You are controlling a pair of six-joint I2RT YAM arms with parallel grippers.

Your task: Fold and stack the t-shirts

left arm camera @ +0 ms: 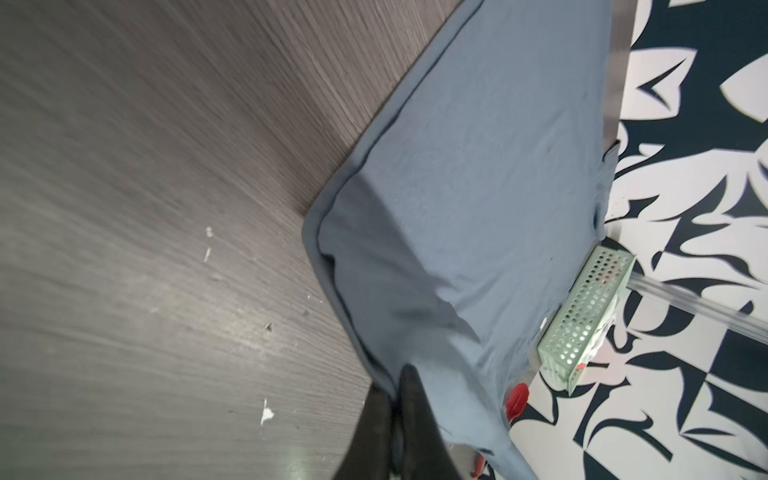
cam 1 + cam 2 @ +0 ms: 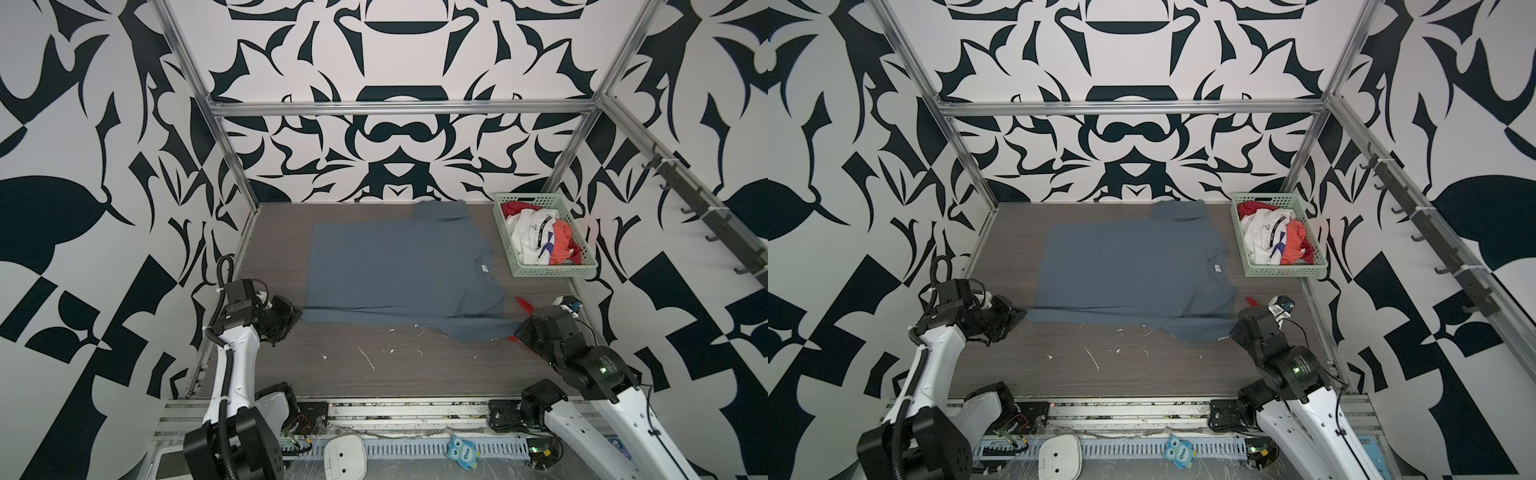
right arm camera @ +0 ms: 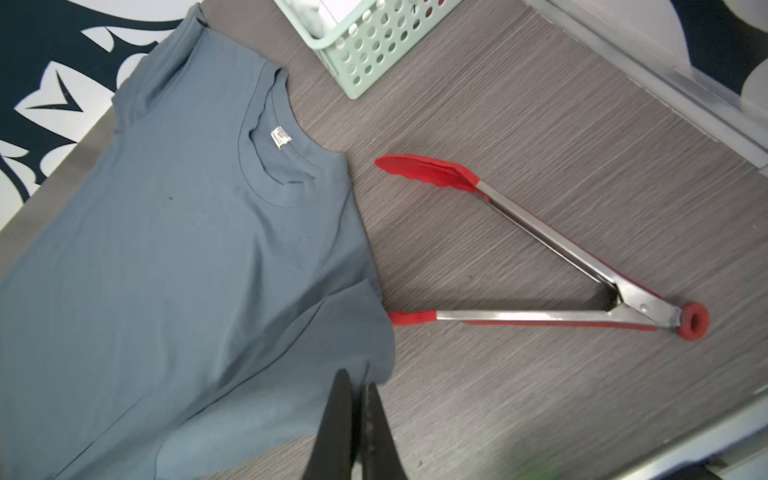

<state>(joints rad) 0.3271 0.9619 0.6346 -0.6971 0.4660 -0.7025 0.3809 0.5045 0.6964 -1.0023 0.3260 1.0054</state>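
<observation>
Your left hand (image 1: 392, 378) is almost closed with the hem corner of the slate blue-grey t-shirt (image 2: 395, 270) in its narrow gap, your right hand (image 3: 357, 379) shows a similar slit at a sleeve edge, though you cannot tell if either grips, and the shirt's near edge is raised off the surface (image 2: 374, 365) between the 2 hands.

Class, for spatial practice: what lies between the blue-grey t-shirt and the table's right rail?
Open red-tipped metal tongs, one tip meeting the t-shirt sleeve; right wrist view.
</observation>
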